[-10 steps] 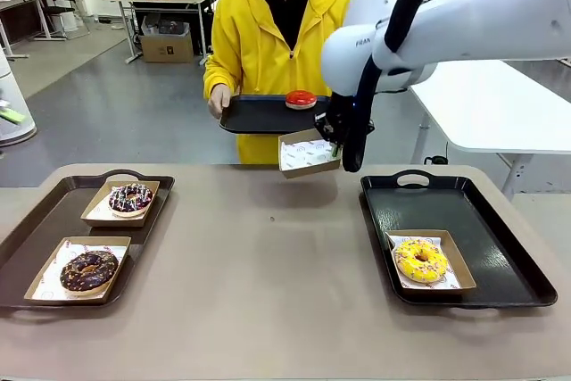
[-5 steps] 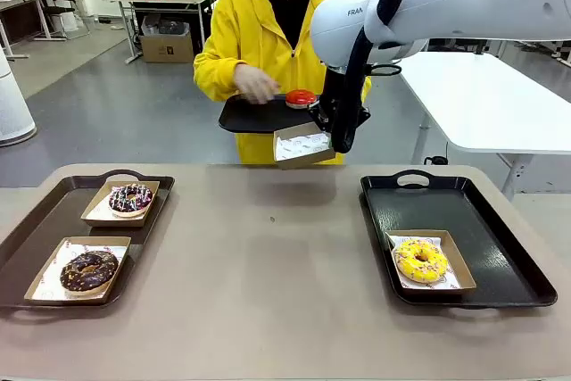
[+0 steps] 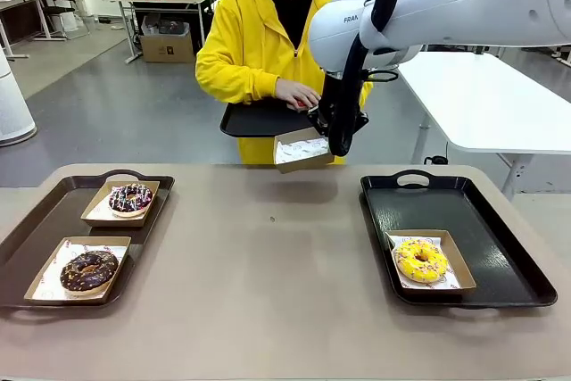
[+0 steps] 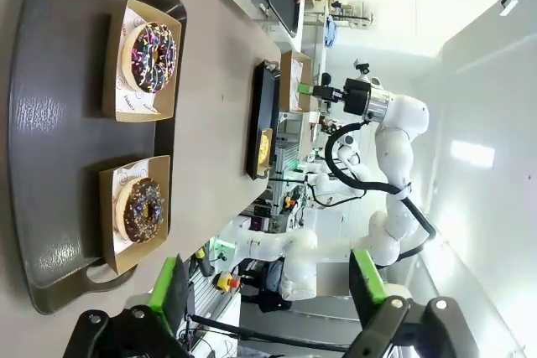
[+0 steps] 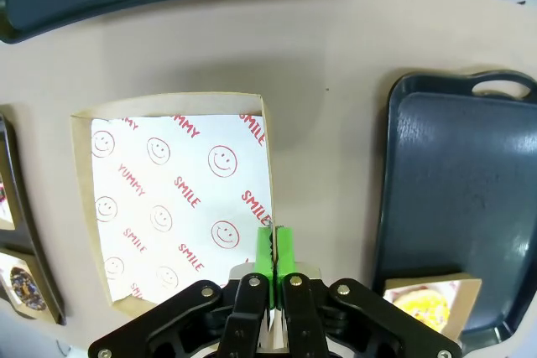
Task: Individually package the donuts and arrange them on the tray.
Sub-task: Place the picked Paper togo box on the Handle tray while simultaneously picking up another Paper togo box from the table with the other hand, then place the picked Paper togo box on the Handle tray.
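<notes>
The right gripper (image 3: 339, 144) is clamped on the rim of an empty brown cardboard box lined with smiley-print paper (image 3: 302, 150), held tilted just below the black tray in the person's hand (image 3: 254, 120), long side along the tray's edge. The person's other hand (image 3: 297, 93) now covers the glossy red donut, bare a second ago. The left gripper (image 4: 268, 295) hangs with its jaws wide apart.

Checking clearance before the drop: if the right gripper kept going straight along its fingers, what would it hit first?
Beyond the empty paper-lined box it already pinches, the right gripper looks to point down at the bare tan table, between the two trays. Depth is hard to judge.
</notes>
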Robot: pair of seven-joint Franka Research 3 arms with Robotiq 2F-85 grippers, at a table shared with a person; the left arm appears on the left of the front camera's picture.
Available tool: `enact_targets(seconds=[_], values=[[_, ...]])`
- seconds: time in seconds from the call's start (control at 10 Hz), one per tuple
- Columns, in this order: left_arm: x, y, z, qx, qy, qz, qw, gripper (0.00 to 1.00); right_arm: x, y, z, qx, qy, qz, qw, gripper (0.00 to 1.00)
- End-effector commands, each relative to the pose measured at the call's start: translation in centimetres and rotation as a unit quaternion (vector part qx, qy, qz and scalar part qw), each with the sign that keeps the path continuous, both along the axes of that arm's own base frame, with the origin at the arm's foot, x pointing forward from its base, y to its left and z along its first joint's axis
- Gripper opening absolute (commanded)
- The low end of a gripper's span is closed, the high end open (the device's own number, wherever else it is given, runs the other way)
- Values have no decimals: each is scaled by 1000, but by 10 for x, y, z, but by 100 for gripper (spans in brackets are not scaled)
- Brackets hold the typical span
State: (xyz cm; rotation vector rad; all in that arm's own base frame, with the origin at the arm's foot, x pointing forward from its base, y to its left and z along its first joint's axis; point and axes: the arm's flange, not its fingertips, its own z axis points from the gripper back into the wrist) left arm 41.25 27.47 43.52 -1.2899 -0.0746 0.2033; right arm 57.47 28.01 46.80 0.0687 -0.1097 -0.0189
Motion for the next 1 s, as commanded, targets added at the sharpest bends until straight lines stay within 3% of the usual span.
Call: enact_targets(seconds=[0.0, 0.9], values=[[-6, -1, 3, -2, -4, 1, 1000, 100, -1, -1, 4, 0, -3, -1, 1000, 0], [-6, -1, 3, -2, -4, 1, 1000, 100, -1, -1, 4, 0, -3, -1, 1000, 0]])
